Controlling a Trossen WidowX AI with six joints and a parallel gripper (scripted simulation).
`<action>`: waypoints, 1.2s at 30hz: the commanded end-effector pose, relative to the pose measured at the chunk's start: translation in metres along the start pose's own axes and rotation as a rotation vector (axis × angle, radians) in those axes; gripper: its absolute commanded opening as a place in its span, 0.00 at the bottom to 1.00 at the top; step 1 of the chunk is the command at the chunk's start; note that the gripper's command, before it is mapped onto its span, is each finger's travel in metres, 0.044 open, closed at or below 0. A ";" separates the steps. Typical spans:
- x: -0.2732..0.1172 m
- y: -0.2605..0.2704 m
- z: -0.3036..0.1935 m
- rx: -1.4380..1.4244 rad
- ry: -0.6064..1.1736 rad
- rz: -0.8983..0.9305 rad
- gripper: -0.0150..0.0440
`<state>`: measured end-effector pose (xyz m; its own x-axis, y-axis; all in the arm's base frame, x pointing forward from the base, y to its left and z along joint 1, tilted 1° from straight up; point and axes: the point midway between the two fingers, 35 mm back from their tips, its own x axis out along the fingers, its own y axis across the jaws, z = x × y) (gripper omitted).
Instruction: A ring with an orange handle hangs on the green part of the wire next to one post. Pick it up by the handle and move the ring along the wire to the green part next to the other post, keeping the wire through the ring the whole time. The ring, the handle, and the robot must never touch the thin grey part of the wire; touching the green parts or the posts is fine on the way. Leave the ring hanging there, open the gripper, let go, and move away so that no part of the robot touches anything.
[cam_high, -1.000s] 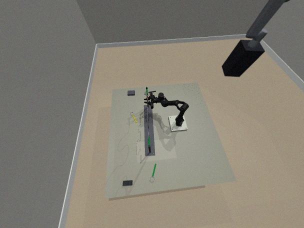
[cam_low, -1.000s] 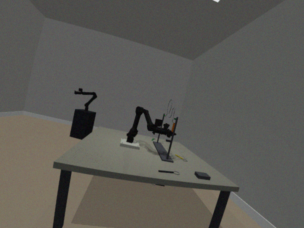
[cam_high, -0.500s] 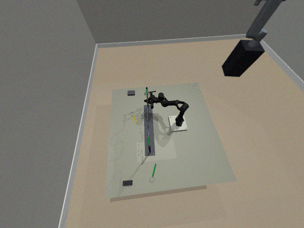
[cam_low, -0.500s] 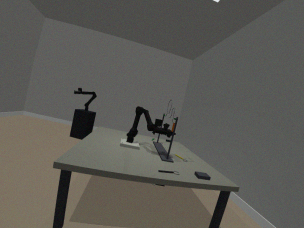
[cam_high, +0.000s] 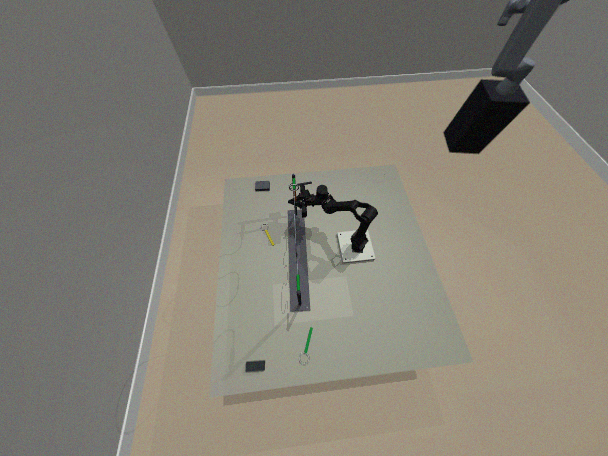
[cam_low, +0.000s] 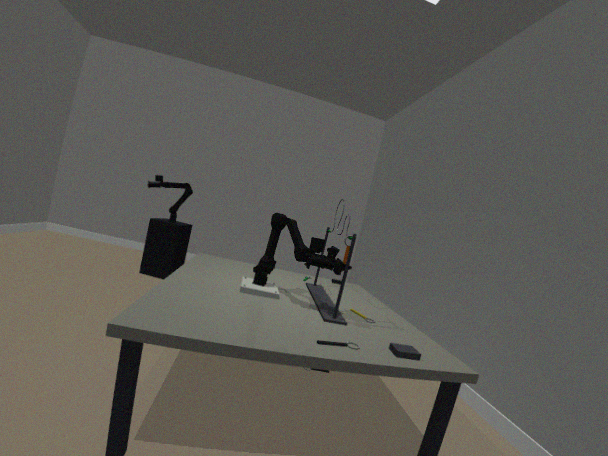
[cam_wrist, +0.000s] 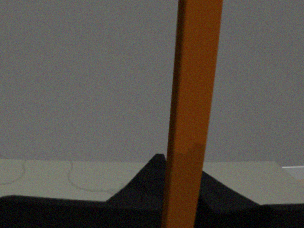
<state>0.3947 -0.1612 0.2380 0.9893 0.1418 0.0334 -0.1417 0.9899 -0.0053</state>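
Note:
The orange handle (cam_low: 347, 253) (cam_wrist: 193, 100) hangs upright below its small ring, which is around the wire's green part (cam_high: 293, 180) (cam_low: 351, 237) beside the near post (cam_low: 343, 287). My gripper (cam_high: 295, 201) (cam_low: 346, 268) (cam_wrist: 166, 162) is shut on the handle, low on it; the handle hides part of the fingertips in the wrist view. The thin grey wire rises in loops between the posts in the exterior view. The other green part (cam_high: 298, 282) (cam_low: 328, 230) is beside the far post (cam_low: 317, 275). Whether the ring touches the wire is too small to tell.
The posts stand on a dark base plate (cam_high: 293, 260) (cam_low: 322, 302). A yellow-handled ring (cam_high: 269, 237) (cam_low: 358, 314) and a green-handled ring (cam_high: 308, 340) lie on the table. Dark blocks (cam_high: 262, 186) (cam_high: 255, 366) (cam_low: 405, 351) lie near its edges.

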 end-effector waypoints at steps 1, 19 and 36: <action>0.000 0.001 0.011 -0.010 -0.008 0.007 0.00; 0.000 0.001 0.013 -0.010 -0.008 0.009 0.00; 0.001 0.017 0.013 -0.008 -0.008 0.011 0.00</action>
<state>0.3930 -0.1469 0.2506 0.9868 0.1567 0.0406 -0.1563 0.9876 -0.0116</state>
